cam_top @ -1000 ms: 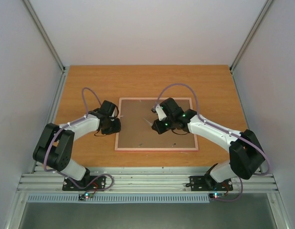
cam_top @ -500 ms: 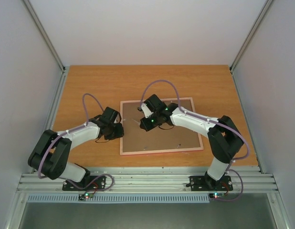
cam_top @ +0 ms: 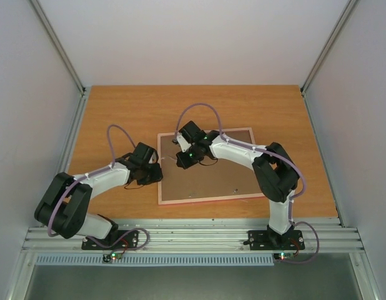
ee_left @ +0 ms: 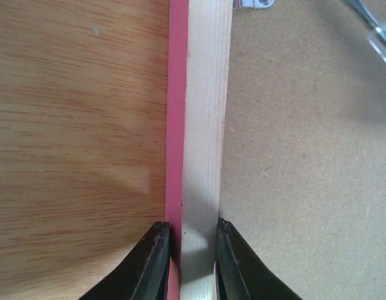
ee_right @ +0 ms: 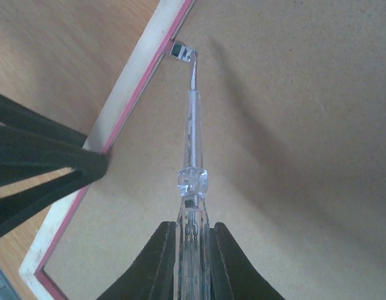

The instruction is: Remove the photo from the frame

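- On wood table (cam_top: 118, 112): thin pink rectangular frame (cam_top: 205, 200) face-down, brown board (cam_top: 212, 178) up.
- L gripper (ee_left: 192, 228) clamped on its left rail.
- R gripper (ee_right: 192, 228) pinches clear plastic stick (ee_right: 192, 144), tip at metal tab (ee_right: 178, 50).

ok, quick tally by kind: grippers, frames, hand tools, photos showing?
Grippers: 2, the left gripper clamped on the frame's rail and the right gripper holding the tool
Frame: 1, lying back side up
Clear tool: 1
Photos showing: 0
Total: 4
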`<control>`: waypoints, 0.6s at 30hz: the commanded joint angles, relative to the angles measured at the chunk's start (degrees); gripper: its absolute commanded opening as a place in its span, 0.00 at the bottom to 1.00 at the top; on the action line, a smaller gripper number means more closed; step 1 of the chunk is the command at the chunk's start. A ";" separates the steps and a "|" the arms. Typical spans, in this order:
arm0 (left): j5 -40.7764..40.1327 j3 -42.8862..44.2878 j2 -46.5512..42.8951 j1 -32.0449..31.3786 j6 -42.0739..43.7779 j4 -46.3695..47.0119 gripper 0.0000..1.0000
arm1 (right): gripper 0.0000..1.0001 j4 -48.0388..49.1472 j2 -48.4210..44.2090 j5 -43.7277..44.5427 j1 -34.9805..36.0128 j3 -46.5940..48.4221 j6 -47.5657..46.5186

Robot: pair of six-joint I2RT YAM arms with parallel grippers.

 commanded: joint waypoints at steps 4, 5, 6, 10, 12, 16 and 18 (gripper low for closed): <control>1.61 -1.78 -0.34 -0.79 0.46 -1.28 0.21 | 0.01 -0.63 3.54 -0.78 0.45 4.13 -0.71; 1.59 -1.82 -0.26 -0.79 0.56 -1.28 0.22 | 0.01 -0.66 3.87 -0.82 0.51 4.53 -0.81; 1.63 -1.74 -0.08 -0.78 0.58 -1.17 0.22 | 0.01 -0.88 4.29 -0.71 0.53 5.04 -0.92; 1.60 -1.65 0.22 -0.79 0.49 -0.98 0.22 | 0.01 -1.82 6.05 -0.90 0.50 7.12 -1.25; 1.70 -1.51 0.37 -0.79 0.57 -1.08 0.21 | 0.01 -1.89 6.68 -1.02 0.47 7.67 -1.30; 1.59 -1.52 0.46 -0.79 0.67 -1.08 0.22 | 0.01 -2.46 8.25 -1.32 0.49 9.21 -1.56; 1.44 -1.51 0.60 -0.79 0.75 -1.01 0.21 | 0.01 -2.83 8.89 -1.57 0.50 9.78 -1.63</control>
